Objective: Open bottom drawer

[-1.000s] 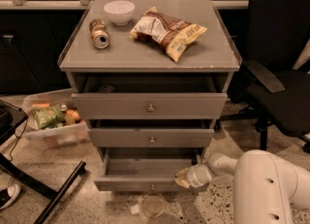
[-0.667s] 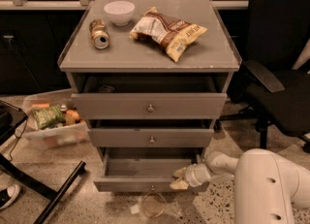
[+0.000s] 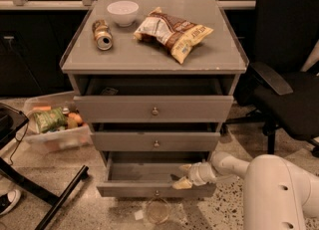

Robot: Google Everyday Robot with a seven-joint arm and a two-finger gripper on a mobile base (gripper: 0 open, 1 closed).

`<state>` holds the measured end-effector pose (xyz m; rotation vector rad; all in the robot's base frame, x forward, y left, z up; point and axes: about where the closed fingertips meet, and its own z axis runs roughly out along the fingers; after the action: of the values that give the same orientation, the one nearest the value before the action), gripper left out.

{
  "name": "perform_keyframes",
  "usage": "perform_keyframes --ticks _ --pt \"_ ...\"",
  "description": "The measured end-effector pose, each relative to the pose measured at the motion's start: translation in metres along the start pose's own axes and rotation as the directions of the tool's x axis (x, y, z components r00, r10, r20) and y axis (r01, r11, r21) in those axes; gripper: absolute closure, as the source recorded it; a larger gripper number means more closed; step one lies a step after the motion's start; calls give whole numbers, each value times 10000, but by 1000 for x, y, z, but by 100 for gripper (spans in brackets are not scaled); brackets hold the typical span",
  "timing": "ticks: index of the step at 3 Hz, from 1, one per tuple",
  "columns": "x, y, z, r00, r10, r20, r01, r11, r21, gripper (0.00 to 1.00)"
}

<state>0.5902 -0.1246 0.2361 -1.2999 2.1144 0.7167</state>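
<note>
Camera view shows a grey three-drawer desk (image 3: pixel 149 57) filling the middle of the frame, with a black office chair (image 3: pixel 289 50) along the right edge. The robot's white arm (image 3: pixel 279 194) bulks in the lower right corner and reaches left toward the base of the desk. At the left of the frame, a clear plastic bin (image 3: pixel 55 142) of mixed packets sits on the speckled floor beside the desk.

The top drawer (image 3: pixel 114 109) stands slightly out, with a dark gap above its front. The middle drawer (image 3: pixel 124 142) sits below it, also slightly out. The bottom drawer (image 3: pixel 134 190) is lowest in the frame and pulled well out, so its grey inside shows and its round knob faces the camera.

On the desk top, a crumpled snack bag (image 3: pixel 172 32) lies right of centre. A white bowl (image 3: pixel 122 12) stands at the back left, and a drinks can (image 3: pixel 102 35) lies on its side just below it in the frame.

The hand (image 3: pixel 182 176) is at the right part of the bottom drawer's front edge. Its two pale fingertips (image 3: pixel 185 168) are set apart, one above the other, gripping nothing that can be made out. A small clear object (image 3: pixel 157 211) lies on the floor just below the drawer front.
</note>
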Motion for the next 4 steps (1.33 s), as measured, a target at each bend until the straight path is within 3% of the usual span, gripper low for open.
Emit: perform_keyframes --ticks 2,4 --pt "-7 -33 6 9984 54 570 -82 9987 495 100" --pt "34 -47 26 9958 759 509 -767 9970 137 100"
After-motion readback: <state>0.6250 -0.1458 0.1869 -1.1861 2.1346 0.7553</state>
